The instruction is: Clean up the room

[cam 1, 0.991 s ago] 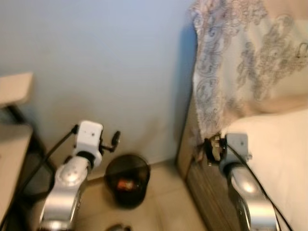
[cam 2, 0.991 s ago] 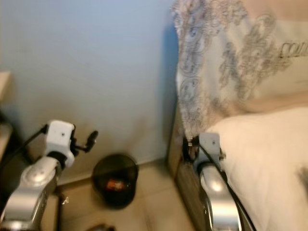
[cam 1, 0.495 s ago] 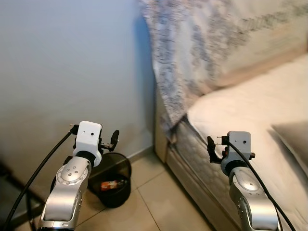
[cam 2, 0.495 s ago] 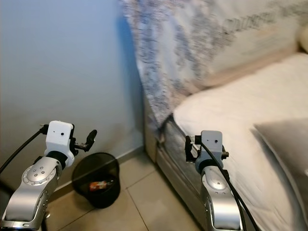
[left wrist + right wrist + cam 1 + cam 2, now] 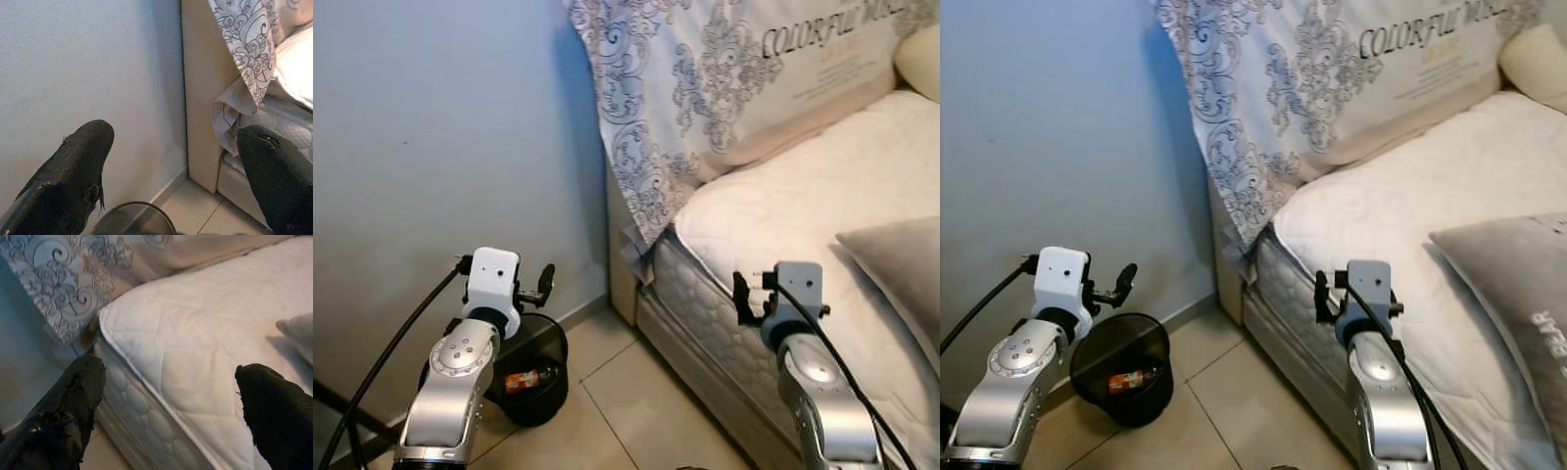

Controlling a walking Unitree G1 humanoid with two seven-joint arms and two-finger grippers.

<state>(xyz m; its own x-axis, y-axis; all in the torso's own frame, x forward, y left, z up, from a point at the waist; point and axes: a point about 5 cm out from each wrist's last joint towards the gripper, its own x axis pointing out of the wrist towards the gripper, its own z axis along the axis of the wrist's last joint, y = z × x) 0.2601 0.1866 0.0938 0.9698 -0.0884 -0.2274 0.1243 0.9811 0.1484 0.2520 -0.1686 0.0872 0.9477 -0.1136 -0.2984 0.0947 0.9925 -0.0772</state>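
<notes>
Nearest the camera, both silver arms are raised in front of the torso, elbows bent, wrists level, carrying nothing. Left gripper: fingers spread wide, nothing between them, aimed along the blue wall toward the corner of the bed frame. Right gripper: also spread and unloaded, hanging over the mattress edge. Judgement: this is a neutral carry pose, arms held clear of the body so the head camera can survey the room; no grasp is under way.

Just below and beyond the left gripper, a black wire bin stands on the tiled floor, near the wall. A small item with red and orange colouring lies at its bottom; too small to identify. Judgement: the bin sits in the corner gap between wall and bed, the natural drop point for any rubbish collected.

Right side: white quilted mattress, bare of a sheet. A grey cushion with faint lettering lies on it, near the robot's right arm.

Farther back: a large patterned cloth printed "COLORFUL" hangs draped over the headboard, its corner drooping over the bed frame. A cream pillow lies at the far right.

Task status, judged: surveying; no target chosen yet.
</notes>
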